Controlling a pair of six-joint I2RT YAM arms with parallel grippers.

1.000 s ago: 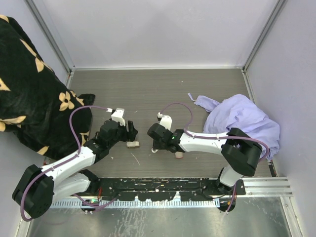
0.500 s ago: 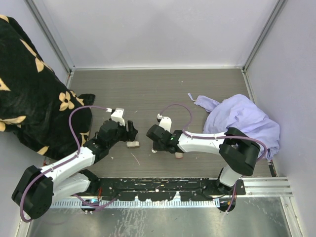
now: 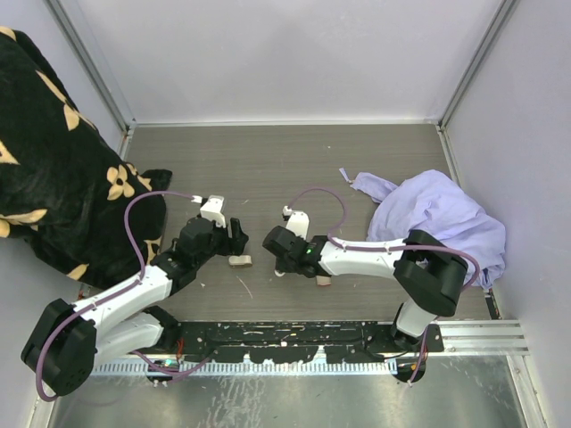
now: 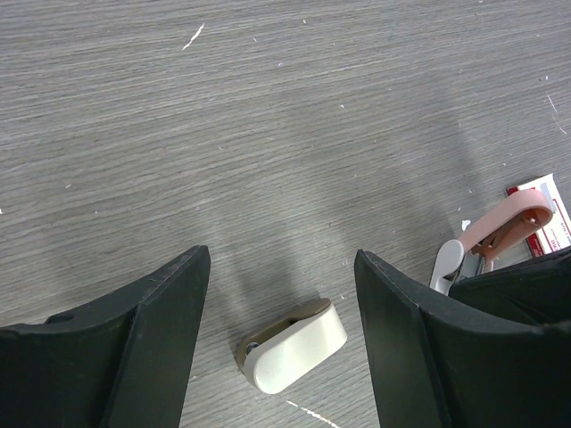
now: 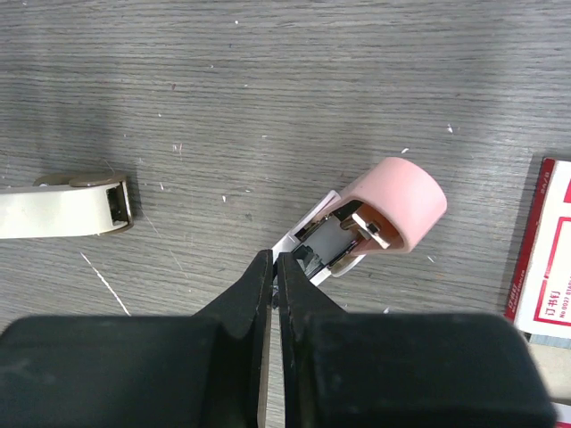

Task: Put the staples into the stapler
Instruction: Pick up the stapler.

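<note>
The right tool (image 5: 272,267) hangs low over the grey wood-grain surface (image 3: 268,160) with its fingers clenched almost together. Only a thin pale sliver shows between them, and whether anything is pinched there I cannot tell. Its tips sit just beside the near end of the pink stapler (image 5: 397,209), which lies hinged open with its metal staple channel exposed. Whether the tips touch it is unclear.

The box of staples (image 5: 542,259), red and white with print, lies flat on the surface just right of the pink stapler at the edge of the right wrist view, apart from both tools.

The left tool (image 4: 281,294) is released, its black fingers spread wide. A cream stapler (image 4: 294,348) lies on its side on the surface below the gap, touching neither finger.

In the overhead view a black floral fabric (image 3: 53,160) is heaped at the left edge and a lavender cloth (image 3: 437,218) is crumpled at the right.
</note>
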